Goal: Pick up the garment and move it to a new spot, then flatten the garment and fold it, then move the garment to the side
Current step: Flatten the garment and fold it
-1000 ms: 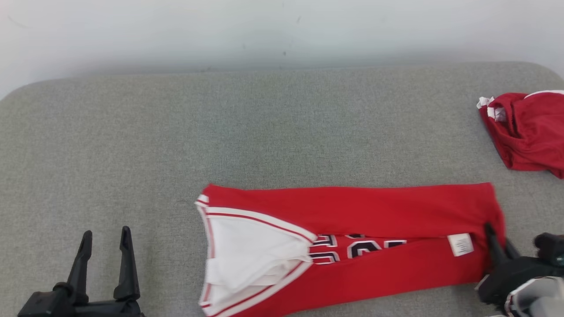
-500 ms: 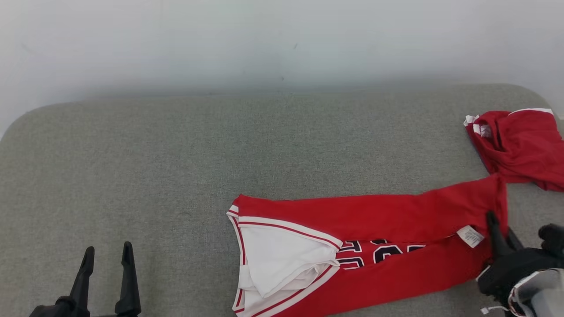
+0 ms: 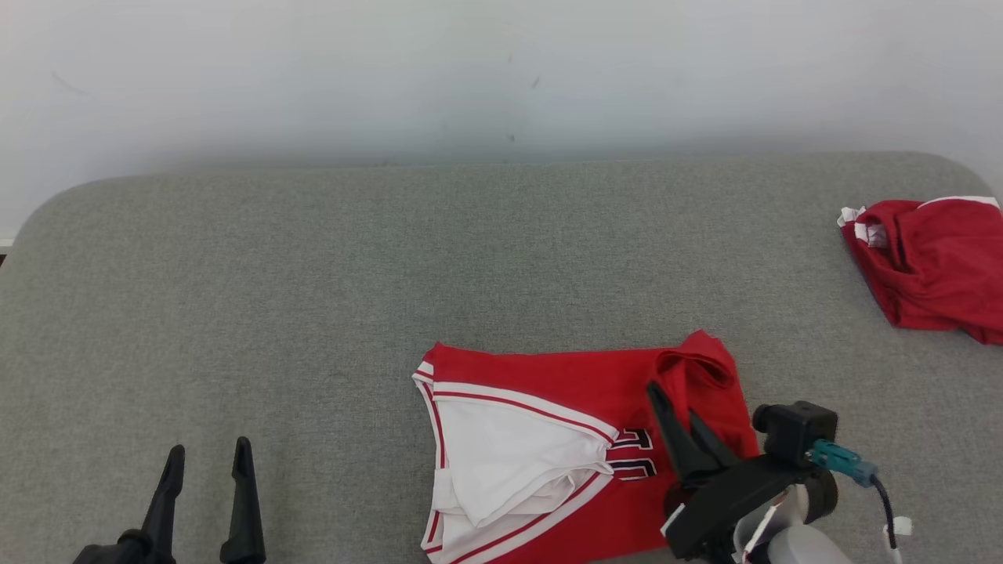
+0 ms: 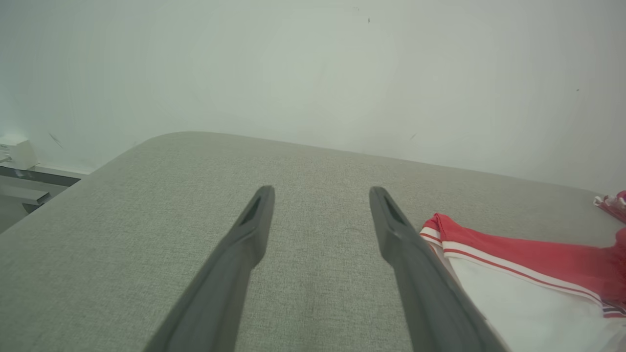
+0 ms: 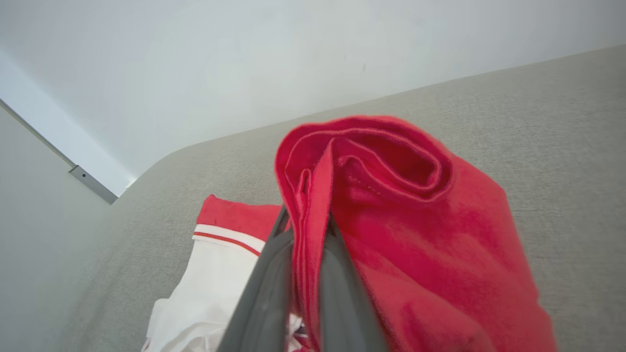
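A grey woven padded surface (image 3: pixel 313 258) with rounded corners spreads before the robot; behind it rises a plain pale wall (image 3: pixel 470 70) with a few small dark specks; in the left wrist view a small white box (image 4: pixel 17 151) sits on a ledge past the surface's far left corner.

There are two red pieces of clothing and two grippers; the garment (image 3: pixel 564 376) lies on the near part of the surface, right of the middle; a second, crumpled red piece (image 3: pixel 932 266) with white trim rests well apart at the far right edge.

The garment is a bright red jersey, its left end flat on the surface with white bands edged in thin red stripes, a white inner layer showing in the wide opening, and dark white-outlined lettering partly covered; its right end is raised off the surface and curled into a loose roll.

The right gripper (image 3: pixel 671 399) pinches that curled end; in its own wrist view the two fingers (image 5: pixel 274 274) press on several layers of red cloth (image 5: pixel 415 234); the left gripper (image 3: pixel 209 448) hangs at the lower left with fingers spread wide, holding nothing, above bare surface just left of the garment's striped edge (image 4: pixel 513 254).
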`<state>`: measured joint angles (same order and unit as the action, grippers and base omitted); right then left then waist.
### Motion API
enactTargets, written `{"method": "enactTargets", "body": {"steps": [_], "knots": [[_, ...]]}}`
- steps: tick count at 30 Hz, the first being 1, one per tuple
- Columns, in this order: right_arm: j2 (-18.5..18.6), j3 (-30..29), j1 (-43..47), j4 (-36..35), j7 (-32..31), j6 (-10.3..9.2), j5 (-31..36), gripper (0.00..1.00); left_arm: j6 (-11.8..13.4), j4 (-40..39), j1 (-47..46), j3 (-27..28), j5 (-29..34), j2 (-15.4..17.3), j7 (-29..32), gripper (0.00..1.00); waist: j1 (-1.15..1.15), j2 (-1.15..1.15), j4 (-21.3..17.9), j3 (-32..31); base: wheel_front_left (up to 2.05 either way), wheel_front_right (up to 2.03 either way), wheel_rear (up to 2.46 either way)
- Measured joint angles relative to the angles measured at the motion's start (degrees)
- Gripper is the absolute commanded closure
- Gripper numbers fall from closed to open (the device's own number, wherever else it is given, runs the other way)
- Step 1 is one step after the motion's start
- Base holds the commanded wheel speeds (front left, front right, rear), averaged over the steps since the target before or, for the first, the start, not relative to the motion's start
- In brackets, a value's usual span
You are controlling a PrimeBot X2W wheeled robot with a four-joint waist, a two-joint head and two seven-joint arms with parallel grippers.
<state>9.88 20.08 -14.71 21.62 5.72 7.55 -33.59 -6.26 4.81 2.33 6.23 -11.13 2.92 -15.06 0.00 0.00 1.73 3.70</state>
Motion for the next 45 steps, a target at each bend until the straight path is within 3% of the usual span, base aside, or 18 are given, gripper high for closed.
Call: {"method": "enactTargets", "body": {"steps": [11,26,27,28,36,40,45], "knots": [[-5.9,7.3,-2.0,0.0,-0.9,0.00,0.3,1.00,0.3,0.7,-0.7,-1.6,-0.2,0.0,0.0,0.00,0.00,0.00,2.9,0.4,0.00,0.00,0.00],[-6.9,17.6,-7.3,8.0,3.9,0.00,-6.8,1.00,1.1,1.7,-2.4,-3.3,-1.3,0.0,0.0,0.00,0.00,0.00,6.3,1.7,0.00,0.00,0.00],[-7.0,18.1,-7.8,9.0,4.3,0.00,-6.8,0.63,1.2,1.8,-2.5,-3.4,-1.4,0.0,0.0,0.00,0.00,0.00,6.3,1.8,0.00,0.00,0.00],[-7.0,18.5,-8.2,9.8,4.8,0.00,-6.8,0.00,1.2,1.9,-2.5,-3.6,-1.5,0.0,0.0,0.00,0.00,0.00,6.3,1.8,0.00,0.00,0.00],[-7.0,17.4,-11.8,13.4,8.3,0.00,-6.4,0.00,1.4,2.1,-2.9,-3.5,-1.6,0.0,0.0,0.00,0.00,0.00,5.4,1.7,0.00,0.00,0.00],[-6.4,13.5,-12.4,13.3,9.0,0.00,-3.9,0.00,1.4,2.0,-2.9,-3.2,-1.5,0.0,0.0,0.00,0.00,0.00,4.6,1.4,0.00,0.00,0.00],[-2.1,5.5,-9.3,7.2,9.3,0.00,-0.1,0.00,1.2,1.6,-2.8,-2.7,-1.3,0.0,0.0,0.00,0.00,0.00,3.6,1.0,0.00,0.00,0.00]]}}
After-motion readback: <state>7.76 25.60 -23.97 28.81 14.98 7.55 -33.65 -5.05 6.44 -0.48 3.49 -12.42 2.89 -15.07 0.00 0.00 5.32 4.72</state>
